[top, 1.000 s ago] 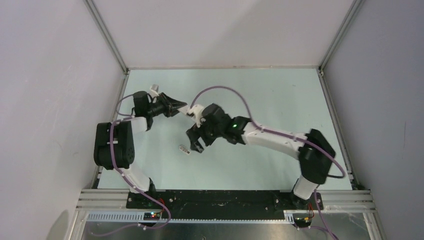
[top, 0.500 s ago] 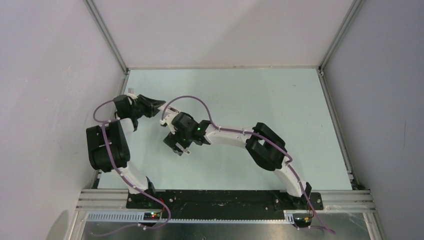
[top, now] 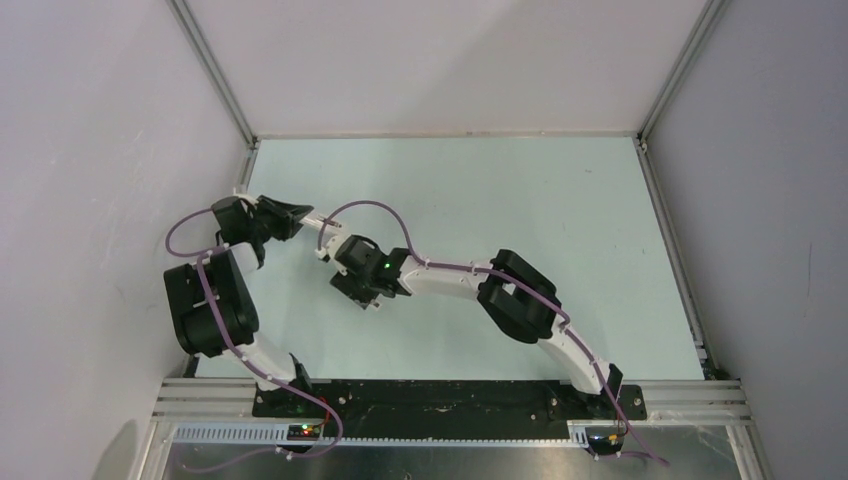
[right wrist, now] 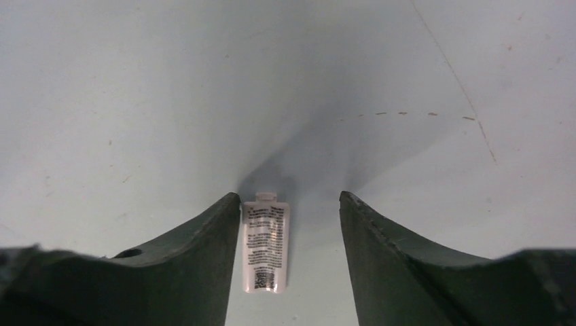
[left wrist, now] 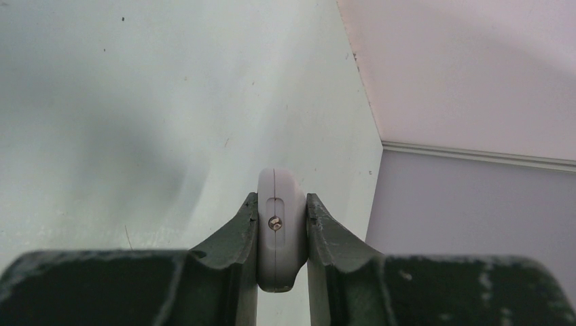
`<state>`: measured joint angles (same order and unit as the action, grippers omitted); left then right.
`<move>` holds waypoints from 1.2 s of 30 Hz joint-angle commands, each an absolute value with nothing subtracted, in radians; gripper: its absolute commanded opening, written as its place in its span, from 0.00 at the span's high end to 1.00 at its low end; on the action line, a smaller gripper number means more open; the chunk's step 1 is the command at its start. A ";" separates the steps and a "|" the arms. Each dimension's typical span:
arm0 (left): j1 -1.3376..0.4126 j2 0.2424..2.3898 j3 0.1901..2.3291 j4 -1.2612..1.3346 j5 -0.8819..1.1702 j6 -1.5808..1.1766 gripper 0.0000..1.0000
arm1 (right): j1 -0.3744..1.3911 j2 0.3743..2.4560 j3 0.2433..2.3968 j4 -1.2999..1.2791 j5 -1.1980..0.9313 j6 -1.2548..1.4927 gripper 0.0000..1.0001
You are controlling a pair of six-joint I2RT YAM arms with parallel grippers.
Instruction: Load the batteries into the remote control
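My left gripper (top: 293, 216) is shut on the white remote control (top: 311, 221) near the left wall. In the left wrist view the remote (left wrist: 280, 231) shows end-on, clamped between both fingers, with a small screw in its end face; my left gripper (left wrist: 280, 216) holds it above the table. My right gripper (top: 362, 295) is open and low over a small flat white cover strip (top: 373, 303). In the right wrist view the strip (right wrist: 265, 248), with printed text, lies between the open fingers of my right gripper (right wrist: 289, 198), close to the left finger (right wrist: 204, 258). No batteries are in view.
The pale green table (top: 520, 210) is walled by white panels with aluminium frame posts (top: 212, 75). The left wall stands close behind the left gripper. A purple cable (top: 375, 207) loops over the right arm.
Both grippers have moved left. The left gripper carried the remote toward the left wall. The right gripper stretched out and came over the cover strip, which has not moved.
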<state>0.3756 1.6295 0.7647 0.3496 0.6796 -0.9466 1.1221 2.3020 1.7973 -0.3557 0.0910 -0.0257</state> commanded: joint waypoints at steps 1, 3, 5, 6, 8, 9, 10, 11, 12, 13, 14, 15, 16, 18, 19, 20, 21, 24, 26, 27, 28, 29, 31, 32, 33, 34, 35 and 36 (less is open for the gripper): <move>0.379 1.594 0.763 0.356 0.664 -0.908 1.00 | 1.139 2.305 1.789 -0.382 0.102 -0.031 0.44; 0.379 1.595 0.766 0.353 0.666 -0.907 1.00 | 1.141 2.296 1.774 -0.386 0.095 -0.021 0.48; 0.378 1.594 0.765 0.350 0.666 -0.905 1.00 | 1.139 2.282 1.753 -0.386 0.088 -0.008 0.52; 0.378 1.594 0.765 0.349 0.666 -0.904 1.00 | 1.137 2.276 1.746 -0.387 0.081 -0.005 0.55; 0.379 1.594 0.767 0.348 0.667 -0.904 1.00 | 1.128 2.249 1.728 -0.396 0.068 0.038 0.61; 0.378 1.595 0.767 0.347 0.667 -0.902 1.00 | 1.125 2.241 1.713 -0.399 0.066 0.051 0.65; 0.379 1.594 0.765 0.347 0.668 -0.902 1.00 | 1.118 2.224 1.704 -0.406 0.063 0.080 0.67; 0.378 1.595 0.765 0.347 0.667 -0.902 1.00 | 1.113 2.213 1.687 -0.408 0.064 0.097 0.69; 0.378 1.594 0.765 0.347 0.669 -0.902 1.00 | 1.103 2.190 1.674 -0.411 0.065 0.125 0.69; 0.377 1.594 0.765 0.346 0.670 -0.903 1.00 | 1.098 2.176 1.643 -0.410 0.066 0.135 0.70; 0.375 1.594 0.764 0.346 0.672 -0.903 1.00 | 1.091 2.144 1.627 -0.409 0.072 0.158 0.71; 0.372 1.594 0.763 0.345 0.674 -0.903 1.00 | 1.086 2.126 1.590 -0.408 0.075 0.169 0.71; 0.365 1.593 0.761 0.346 0.677 -0.902 1.00 | 1.076 2.087 1.571 -0.404 0.077 0.191 0.71; 0.343 1.591 0.758 0.345 0.676 -0.900 1.00 | 1.056 2.023 1.502 -0.400 0.079 0.234 0.72; 0.332 1.591 0.755 0.346 0.676 -0.899 1.00 | 1.035 2.001 1.453 -0.400 0.079 0.251 0.72; 0.306 1.588 0.754 0.346 0.673 -0.898 1.00 | 1.024 1.954 1.398 -0.398 0.076 0.287 0.72; 0.288 1.586 0.747 0.346 0.671 -0.897 1.00 | 0.998 1.931 1.372 -0.399 0.075 0.307 0.73; 0.177 1.567 0.724 0.346 0.655 -0.903 1.00 | 0.937 1.805 1.241 -0.398 0.077 0.410 0.73; 0.095 1.543 0.700 0.347 0.631 -0.913 1.00 | 0.891 1.734 1.176 -0.405 0.083 0.464 0.73; 0.062 1.517 0.691 0.348 0.598 -0.915 1.00 | 0.858 1.693 1.156 -0.408 0.086 0.497 0.73; -0.009 1.504 0.673 0.347 0.580 -0.919 1.00 | 0.841 1.670 1.118 -0.409 0.085 0.512 0.73; -0.047 1.476 0.666 0.347 0.542 -0.918 1.00 | 0.807 1.632 1.101 -0.407 0.085 0.537 0.73; -0.183 1.438 0.640 0.351 0.469 -0.932 1.00 | 0.760 1.583 1.059 -0.406 0.085 0.567 0.72; -0.215 1.429 0.624 0.366 0.448 -0.943 1.00 | 0.730 1.569 1.040 -0.407 0.085 0.571 0.72; -0.276 1.414 0.614 0.394 0.406 -0.963 1.00 | 0.716 1.545 1.033 -0.410 0.085 0.578 0.72; -0.305 1.408 0.595 0.409 0.383 -0.973 1.00 | 0.689 1.535 1.022 -0.410 0.084 0.582 0.72; -0.367 1.400 0.587 0.440 0.332 -0.988 1.00 | 0.676 1.515 1.012 -0.410 0.077 0.590 0.72; -0.395 1.400 0.576 0.454 0.282 -0.995 1.00 | 0.651 1.496 1.008 -0.407 0.071 0.593 0.72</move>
